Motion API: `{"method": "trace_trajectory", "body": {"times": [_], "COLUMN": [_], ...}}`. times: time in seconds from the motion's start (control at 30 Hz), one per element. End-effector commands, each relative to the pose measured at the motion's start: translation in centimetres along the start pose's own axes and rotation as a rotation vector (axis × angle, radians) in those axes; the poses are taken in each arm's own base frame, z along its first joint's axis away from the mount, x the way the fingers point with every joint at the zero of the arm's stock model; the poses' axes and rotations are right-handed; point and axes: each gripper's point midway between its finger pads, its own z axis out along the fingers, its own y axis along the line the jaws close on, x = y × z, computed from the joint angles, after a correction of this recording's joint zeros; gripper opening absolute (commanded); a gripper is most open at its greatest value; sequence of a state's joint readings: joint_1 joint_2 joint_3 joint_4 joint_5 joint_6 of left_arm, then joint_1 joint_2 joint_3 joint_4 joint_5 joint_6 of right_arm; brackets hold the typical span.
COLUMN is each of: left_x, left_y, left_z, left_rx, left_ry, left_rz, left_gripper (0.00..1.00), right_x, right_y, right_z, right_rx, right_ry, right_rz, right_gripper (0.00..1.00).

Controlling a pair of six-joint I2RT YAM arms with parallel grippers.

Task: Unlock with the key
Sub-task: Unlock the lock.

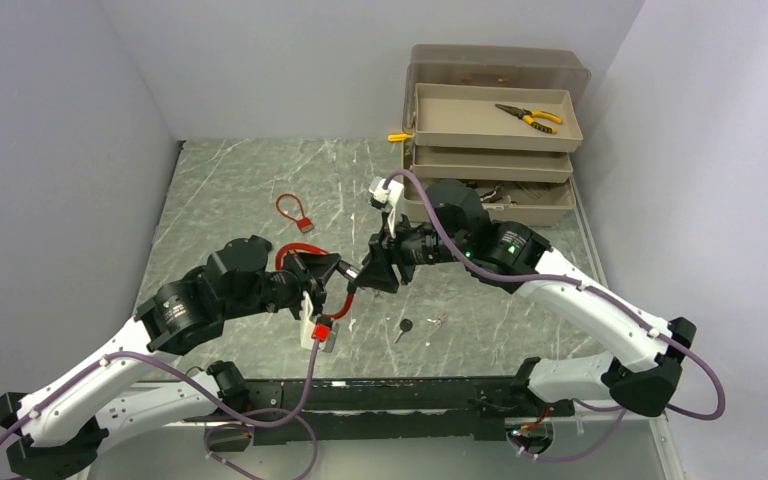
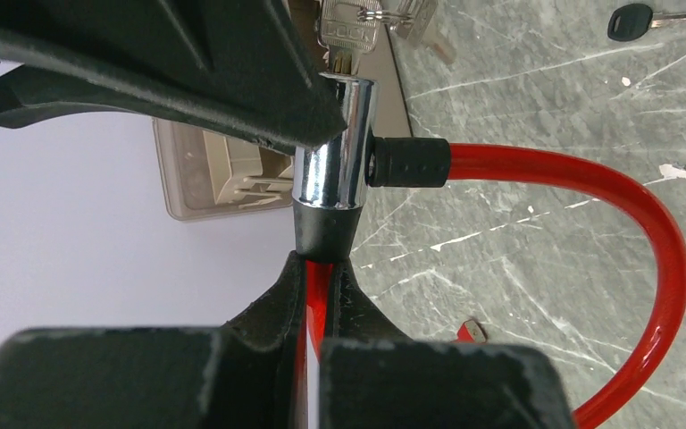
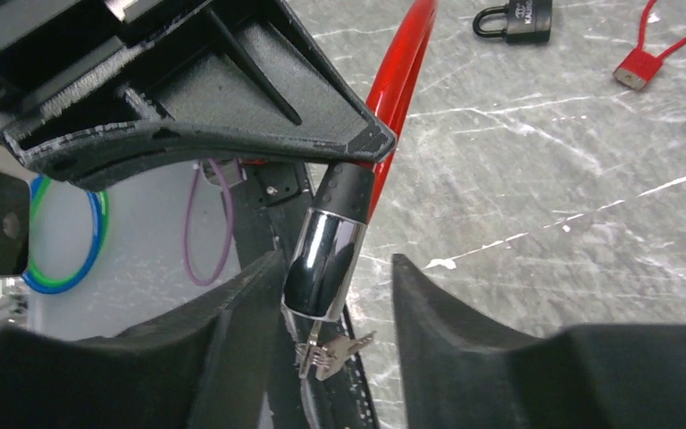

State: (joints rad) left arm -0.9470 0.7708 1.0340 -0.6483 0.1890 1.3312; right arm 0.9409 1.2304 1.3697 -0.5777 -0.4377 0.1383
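A red cable lock (image 2: 589,179) ends in a chrome cylinder (image 2: 335,152), held above the table. My left gripper (image 2: 322,277) is shut on the red cable just behind the cylinder's black collar. A silver key (image 3: 326,353) sticks out of the cylinder's (image 3: 326,264) end, with a second key on its ring. My right gripper (image 3: 338,264) is open, its fingers on either side of the cylinder's key end; a clear gap shows on the right side. In the top view the two grippers (image 1: 345,275) (image 1: 370,272) meet nose to nose at mid-table.
A black-headed key (image 1: 403,326) and small silver keys (image 1: 438,321) lie on the table near the front. A small red padlock (image 1: 295,212) lies further back, with a black padlock (image 3: 518,20) near it. A tan stepped toolbox (image 1: 490,130) stands back right.
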Motion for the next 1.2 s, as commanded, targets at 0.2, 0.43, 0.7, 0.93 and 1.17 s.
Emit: {"method": "trace_trajectory", "body": {"times": [0.2, 0.43, 0.7, 0.93, 1.17], "left_x": [-1.9, -1.7, -1.9, -2.7, -3.4], "left_y": [3.2, 3.5, 4.1, 4.0, 2.2], "left_z": [-0.7, -0.8, -1.1, -1.3, -1.6], "left_rx": [-0.099, -0.110, -0.125, -0.113, -0.042], "left_ry": [-0.077, -0.063, -0.072, -0.111, -0.156], "left_rz": [-0.088, -0.064, -0.050, -0.160, -0.368], "left_gripper": [0.00, 0.00, 0.00, 0.28, 0.68], "right_x": [-1.8, -0.7, -0.3, -1.4, -1.1], "right_y": [0.5, 0.6, 0.1, -0.3, -0.4], "right_z": [-0.6, -0.1, 1.3, 0.7, 0.2], "right_rx": [-0.018, -0.037, -0.042, 0.002, 0.047], "right_ry": [-0.003, 0.046, 0.068, -0.001, 0.025], "right_rz": [-0.050, -0.043, -0.023, -0.057, -0.099], "right_gripper": [0.52, 0.61, 0.45, 0.00, 0.00]}}
